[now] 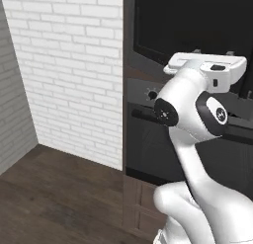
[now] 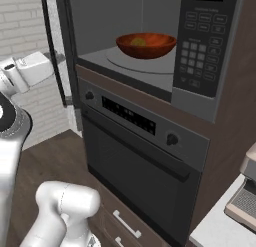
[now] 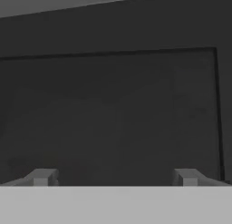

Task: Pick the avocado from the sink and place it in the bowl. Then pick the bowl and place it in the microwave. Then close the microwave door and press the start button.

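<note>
Wide-spread fingertips (image 3: 43, 177) face the microwave door (image 3: 108, 114), swung out edge-on from the microwave (image 2: 150, 41).

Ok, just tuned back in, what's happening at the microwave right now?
The bowl with the avocado in it sits on the turntable inside the microwave, which stands open. The arm has its open, empty gripper facing the dark glass of the microwave door, close to it. The door isn't closed yet, and the start button is yet to be pressed.

Left base view behind the arm (image 1: 197, 124), right base view facing the microwave (image 2: 150, 46), hand view close on the microwave door (image 3: 113, 114)
</note>
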Motion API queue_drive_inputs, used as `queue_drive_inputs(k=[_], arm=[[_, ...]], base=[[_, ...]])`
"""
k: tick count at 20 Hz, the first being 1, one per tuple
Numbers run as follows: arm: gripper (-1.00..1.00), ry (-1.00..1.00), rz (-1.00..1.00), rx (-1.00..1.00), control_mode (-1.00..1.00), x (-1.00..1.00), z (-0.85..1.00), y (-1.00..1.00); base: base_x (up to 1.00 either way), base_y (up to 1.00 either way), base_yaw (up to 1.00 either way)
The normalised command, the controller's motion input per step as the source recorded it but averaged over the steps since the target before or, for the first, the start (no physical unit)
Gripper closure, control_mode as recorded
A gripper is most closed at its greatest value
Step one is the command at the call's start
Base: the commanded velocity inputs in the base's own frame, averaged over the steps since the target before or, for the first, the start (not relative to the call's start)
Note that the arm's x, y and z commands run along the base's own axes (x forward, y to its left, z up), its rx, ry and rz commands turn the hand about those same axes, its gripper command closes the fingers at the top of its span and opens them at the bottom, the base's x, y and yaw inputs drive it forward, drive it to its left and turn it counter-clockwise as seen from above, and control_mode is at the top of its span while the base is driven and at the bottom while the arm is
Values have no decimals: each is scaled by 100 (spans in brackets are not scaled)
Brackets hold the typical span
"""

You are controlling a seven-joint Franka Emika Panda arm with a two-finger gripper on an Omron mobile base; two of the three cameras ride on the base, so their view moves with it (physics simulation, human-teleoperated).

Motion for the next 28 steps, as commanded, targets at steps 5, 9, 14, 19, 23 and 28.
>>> queue_drive_inputs(k=[5, 9, 14, 19, 23, 28], arm=[[-100, 0, 9, 13, -100, 40, 0, -54], [-100, 0, 4, 11, -100, 45, 0, -37], [-100, 0, 9, 11, -100, 28, 0, -43], [-100, 1, 9, 11, -100, 39, 0, -43], [-100, 4, 10, 10, -100, 43, 0, -41], [-100, 3, 9, 9, -100, 42, 0, -40]], base=[[0, 0, 0], [0, 0, 0], [0, 0, 0], [0, 0, 0], [0, 0, 0], [0, 0, 0]])
